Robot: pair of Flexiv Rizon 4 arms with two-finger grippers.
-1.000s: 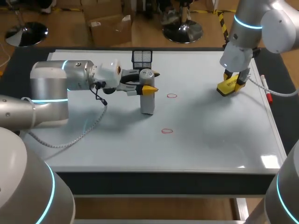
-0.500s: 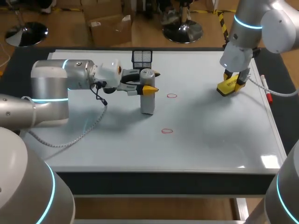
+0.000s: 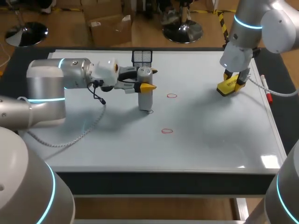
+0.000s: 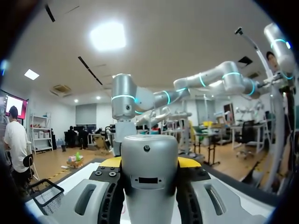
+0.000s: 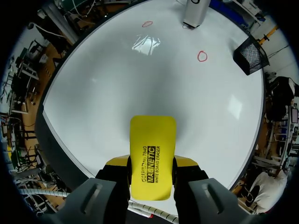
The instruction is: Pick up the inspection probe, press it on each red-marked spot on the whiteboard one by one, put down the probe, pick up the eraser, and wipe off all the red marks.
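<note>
The grey inspection probe (image 3: pixel 145 93) stands upright over the whiteboard (image 3: pixel 215 135), and my left gripper (image 3: pixel 147 87) is shut on its upper part from the side. In the left wrist view the probe (image 4: pixel 149 161) fills the gap between the fingers. Three red rings are drawn on the board, one (image 3: pixel 172 96) at the probe's base, one right of the probe and one (image 3: pixel 167 131) nearer the front. My right gripper (image 3: pixel 232 84) hangs at the far right, shut on the yellow eraser (image 3: pixel 228 87). The right wrist view shows the eraser (image 5: pixel 153 154) between the fingers, with the rings (image 5: pixel 202 56) (image 5: pixel 147 24) and the probe (image 5: pixel 194 13) ahead.
A black mesh basket (image 3: pixel 142 57) stands at the board's back edge, just behind the probe. A red-capped marker (image 3: pixel 266 89) lies along the right edge. A cable (image 3: pixel 96 116) hangs from my left wrist down to the board.
My left arm has shifted the probe slightly left and away, its base now a little higher in the head view. The right arm and the eraser have kept still.
</note>
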